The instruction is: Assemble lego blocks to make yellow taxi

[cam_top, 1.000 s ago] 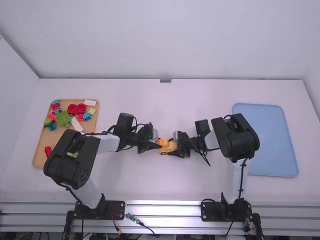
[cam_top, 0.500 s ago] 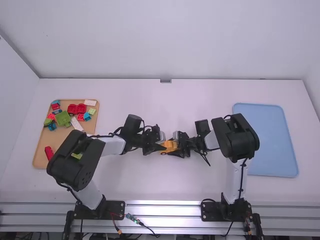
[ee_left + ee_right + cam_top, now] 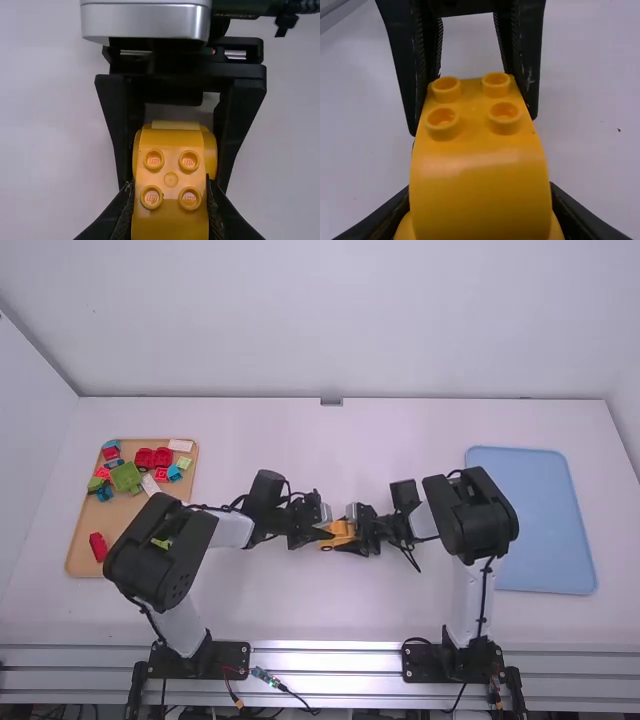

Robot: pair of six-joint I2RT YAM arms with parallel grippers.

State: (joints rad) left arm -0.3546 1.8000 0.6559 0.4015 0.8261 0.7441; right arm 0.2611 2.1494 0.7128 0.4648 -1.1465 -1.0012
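Left pincer (image 3: 170, 197) and right pincer (image 3: 480, 192) face each other midway between the desk's (image 3: 330, 455) side edges, both pinching the yellow work: a studded block (image 3: 171, 180) with a wider body (image 3: 212, 152) behind and beneath. Seating that block looks like the step in hand; I cannot tell if it is fully down. Best to let the right brace squarely while the left presses straight, without twist, since a skewed push could pop the join.

Around it, the tray (image 3: 85, 530) by the desk's left edge holds a red block (image 3: 97, 547) near its front left corner and a green block (image 3: 126, 477) towards the back. The left arm (image 3: 165, 560) overhangs its front right part, hindering any pick there. The blue tray (image 3: 545, 510) lies by the right edge, behind the right arm's elbow (image 3: 470, 515).
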